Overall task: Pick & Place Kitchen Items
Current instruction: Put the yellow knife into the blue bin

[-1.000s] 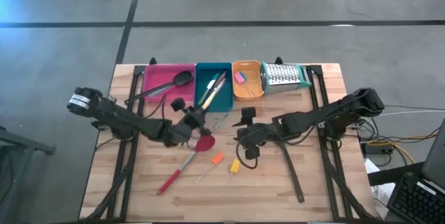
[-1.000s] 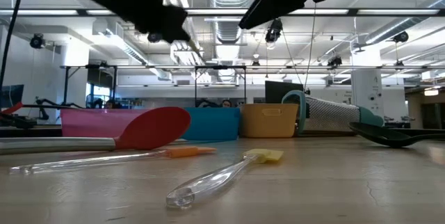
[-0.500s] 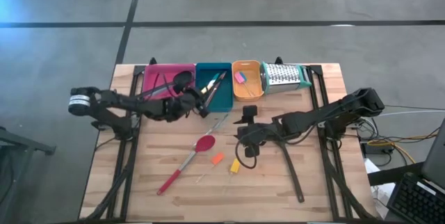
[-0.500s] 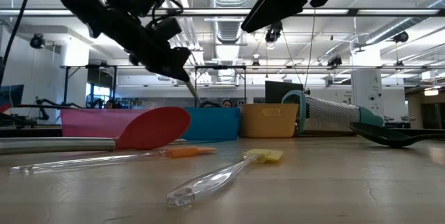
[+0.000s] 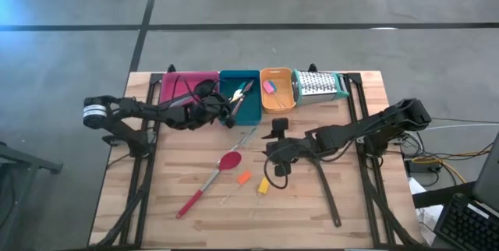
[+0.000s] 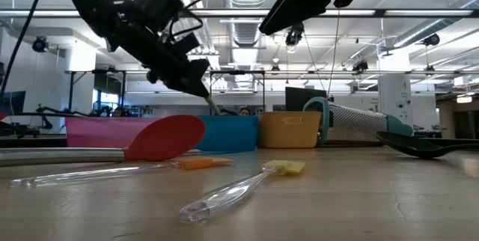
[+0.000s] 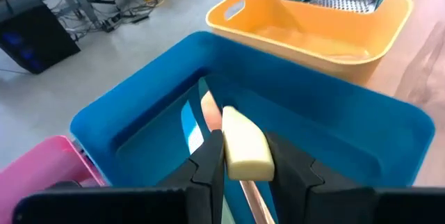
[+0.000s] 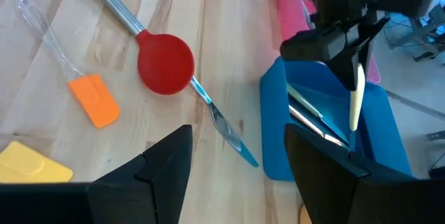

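Left gripper [image 7: 245,156], clamped on a cream-handled thin knife [image 7: 242,144], hangs over the blue rectangular plastic tray [image 7: 375,109], so letting go looks next, while the right gripper [image 8: 240,158] waits half open above the table

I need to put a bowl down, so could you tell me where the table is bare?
Bare wood lies along the near edge, below the red spoon, and on the far-right side beyond the right gripper. The middle is crowded with small spatulas.

My left fingers [image 7: 208,156] cover the lower end of the cream-handled knife [image 7: 243,146]. Its blade disappears into the blue tray [image 7: 389,123]. The other utensils lying there [image 5: 238,93] are too small to identify.
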Motion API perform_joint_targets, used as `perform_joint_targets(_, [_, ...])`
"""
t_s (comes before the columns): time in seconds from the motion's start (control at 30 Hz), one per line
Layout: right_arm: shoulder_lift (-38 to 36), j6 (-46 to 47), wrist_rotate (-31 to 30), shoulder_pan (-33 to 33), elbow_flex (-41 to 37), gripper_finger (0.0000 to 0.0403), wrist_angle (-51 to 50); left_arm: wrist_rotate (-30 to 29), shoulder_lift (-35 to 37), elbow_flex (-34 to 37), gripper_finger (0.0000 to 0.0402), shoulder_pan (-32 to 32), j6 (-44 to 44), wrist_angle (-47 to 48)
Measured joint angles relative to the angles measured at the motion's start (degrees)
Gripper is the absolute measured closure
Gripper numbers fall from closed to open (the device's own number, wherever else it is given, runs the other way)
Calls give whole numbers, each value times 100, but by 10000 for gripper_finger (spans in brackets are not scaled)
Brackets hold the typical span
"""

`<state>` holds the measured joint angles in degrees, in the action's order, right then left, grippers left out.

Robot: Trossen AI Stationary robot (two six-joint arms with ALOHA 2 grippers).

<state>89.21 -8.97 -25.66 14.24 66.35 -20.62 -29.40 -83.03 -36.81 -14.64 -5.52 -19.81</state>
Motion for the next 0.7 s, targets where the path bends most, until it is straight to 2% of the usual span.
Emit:
perform_joint_targets(0.2, [0,2,5,0,0,184,2,480,-381,-233,320,-199,-126,344])
perform_joint_targets(0.5, [0,2,14,0,0,184,0,991,-592,-1246,320,-400,-513,2506])
perform_joint_targets(0.7, [0,24,14,0,-2,184,0,1648,-601,-1833,320,-590,-923,3845])
